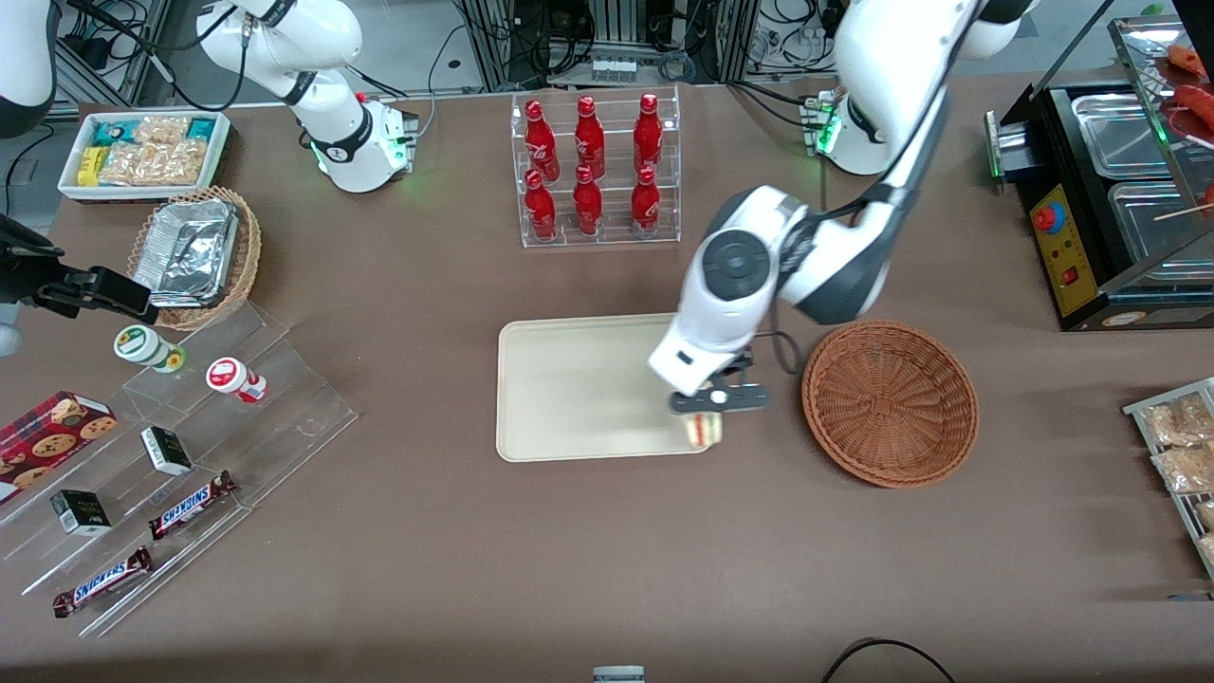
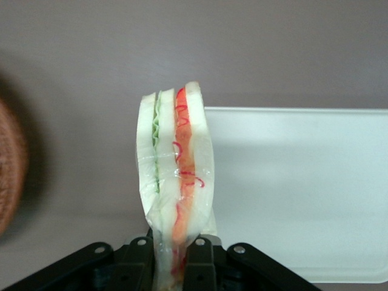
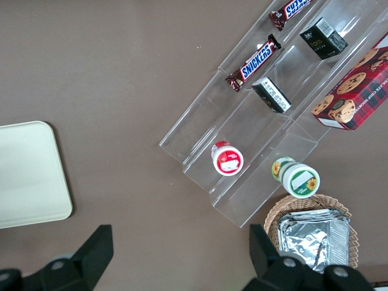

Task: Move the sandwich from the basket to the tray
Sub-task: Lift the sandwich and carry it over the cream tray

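My left gripper (image 1: 704, 417) is shut on the sandwich (image 1: 703, 430), a clear-wrapped wedge of pale bread with red and green filling. It holds the sandwich above the tray's corner nearest the basket and the front camera. In the left wrist view the sandwich (image 2: 176, 182) stands upright between the black fingers (image 2: 200, 264), over the tray's edge (image 2: 291, 182). The cream-beige tray (image 1: 579, 389) lies flat at mid-table. The round reddish-brown wicker basket (image 1: 890, 402) sits beside the tray, toward the working arm's end, with nothing in it; its rim shows in the left wrist view (image 2: 9, 176).
A clear rack of red bottles (image 1: 595, 171) stands farther from the front camera than the tray. A clear stepped stand with snacks (image 1: 180, 455), a tan basket with foil containers (image 1: 194, 251) and a white snack box (image 1: 142, 152) lie toward the parked arm's end. A black food warmer (image 1: 1110, 190) stands toward the working arm's end.
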Controlling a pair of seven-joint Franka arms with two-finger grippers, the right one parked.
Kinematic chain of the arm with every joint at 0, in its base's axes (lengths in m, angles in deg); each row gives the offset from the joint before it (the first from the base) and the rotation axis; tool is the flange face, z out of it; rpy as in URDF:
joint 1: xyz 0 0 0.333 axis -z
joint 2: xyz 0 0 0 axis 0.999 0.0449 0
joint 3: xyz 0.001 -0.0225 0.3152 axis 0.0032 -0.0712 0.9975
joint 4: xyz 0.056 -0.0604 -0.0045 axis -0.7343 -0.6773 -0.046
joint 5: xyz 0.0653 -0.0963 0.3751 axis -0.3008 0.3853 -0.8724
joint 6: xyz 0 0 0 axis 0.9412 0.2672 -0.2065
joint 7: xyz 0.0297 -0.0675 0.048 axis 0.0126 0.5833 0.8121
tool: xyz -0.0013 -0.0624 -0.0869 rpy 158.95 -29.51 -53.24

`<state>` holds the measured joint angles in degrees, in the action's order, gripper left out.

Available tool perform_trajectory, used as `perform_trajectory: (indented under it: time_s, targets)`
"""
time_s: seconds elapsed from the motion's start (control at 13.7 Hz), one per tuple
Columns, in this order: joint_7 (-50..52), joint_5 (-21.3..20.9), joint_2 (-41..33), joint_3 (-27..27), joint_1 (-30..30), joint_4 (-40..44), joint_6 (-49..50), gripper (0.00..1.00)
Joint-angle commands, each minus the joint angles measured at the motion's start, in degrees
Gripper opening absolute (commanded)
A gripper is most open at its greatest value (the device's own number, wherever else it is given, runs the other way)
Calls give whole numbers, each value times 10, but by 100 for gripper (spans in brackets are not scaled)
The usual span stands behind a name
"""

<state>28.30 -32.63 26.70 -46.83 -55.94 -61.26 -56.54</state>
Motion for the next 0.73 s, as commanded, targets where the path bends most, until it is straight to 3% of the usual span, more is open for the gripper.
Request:
perform_trajectory:
  time_s: [0.0, 0.66]
  targets:
    - [5, 2, 52, 7, 44, 56, -5, 0]
    - [22, 0, 120, 8, 105, 53, -95, 0]
